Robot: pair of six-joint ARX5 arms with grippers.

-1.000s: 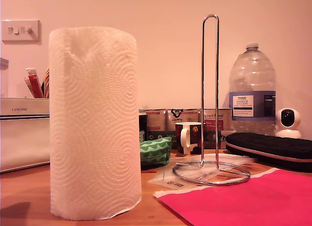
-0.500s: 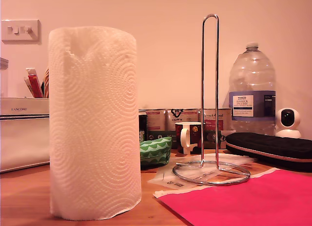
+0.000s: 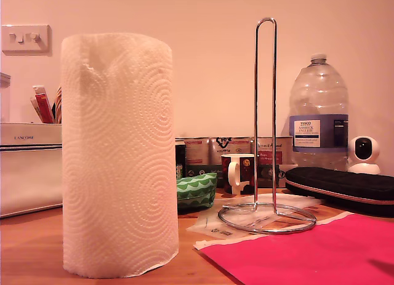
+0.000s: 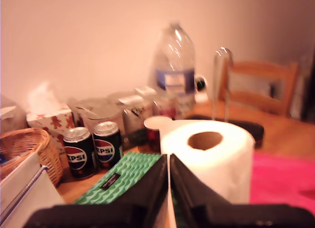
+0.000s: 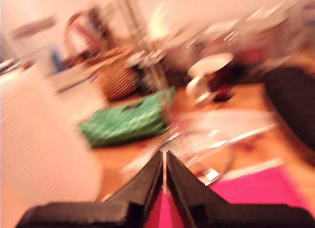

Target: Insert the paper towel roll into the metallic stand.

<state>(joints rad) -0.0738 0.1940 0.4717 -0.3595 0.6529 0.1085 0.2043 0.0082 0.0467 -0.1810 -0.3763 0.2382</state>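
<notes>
The paper towel roll (image 3: 119, 154) stands upright on the wooden table at the exterior view's left, white and embossed with swirls. The metallic stand (image 3: 266, 122) rises to its right, a thin chrome loop on a ring base, with nothing on it. Neither gripper shows in the exterior view. My first gripper (image 4: 169, 179) is shut and holds nothing; it hovers just short of the roll's (image 4: 209, 159) top, whose cardboard core is visible. My second gripper (image 5: 164, 164) is also shut on nothing, and points at the stand's ring base (image 5: 197, 149) in a motion-blurred picture.
A pink mat (image 3: 320, 254) lies under the stand's near side. Behind stand a mug (image 3: 237, 173), a green pouch (image 3: 197, 191), a big water bottle (image 3: 318, 112), a black case (image 3: 345, 186) and a white box (image 3: 29, 168). Pepsi cans (image 4: 93, 149) and a wicker basket (image 4: 29, 149) sit further back.
</notes>
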